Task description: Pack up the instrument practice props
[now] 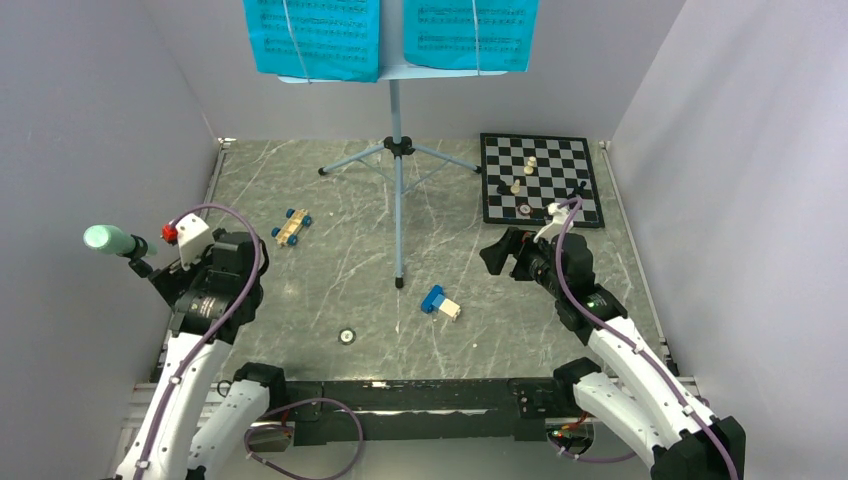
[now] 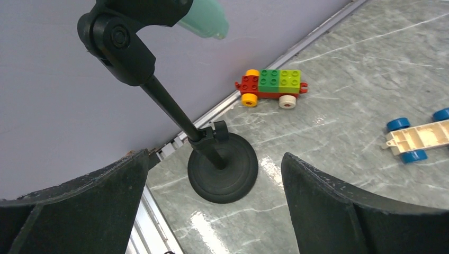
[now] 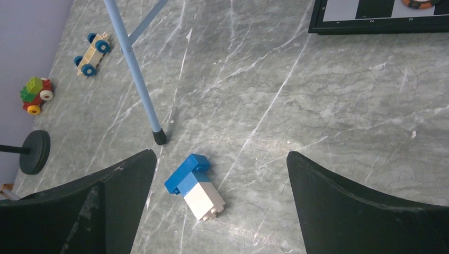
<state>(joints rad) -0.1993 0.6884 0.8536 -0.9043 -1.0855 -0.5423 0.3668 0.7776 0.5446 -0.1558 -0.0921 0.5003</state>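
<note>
The pale-blue tripod music stand (image 1: 397, 150) stands at the back middle, with two cyan sheet-music pages (image 1: 312, 35) (image 1: 470, 30) on its desk. The mint-green toy microphone (image 1: 108, 239) sits in the clip of the black mic stand by the left wall. The stand's round base (image 2: 223, 168) is on the table. My left gripper (image 2: 215, 153) is open, with the base and lower pole just ahead between its fingers and not touching. My right gripper (image 3: 220, 153) is open and empty above the table, right of a music stand foot (image 3: 159, 137).
A chessboard with pieces (image 1: 540, 178) lies at the back right. A blue-white block (image 3: 195, 185) lies below my right gripper. A beige car with blue wheels (image 1: 292, 227) and a red-green brick car (image 2: 271, 87) sit at the left. A small round disc (image 1: 347, 336) lies near the front. Walls enclose three sides.
</note>
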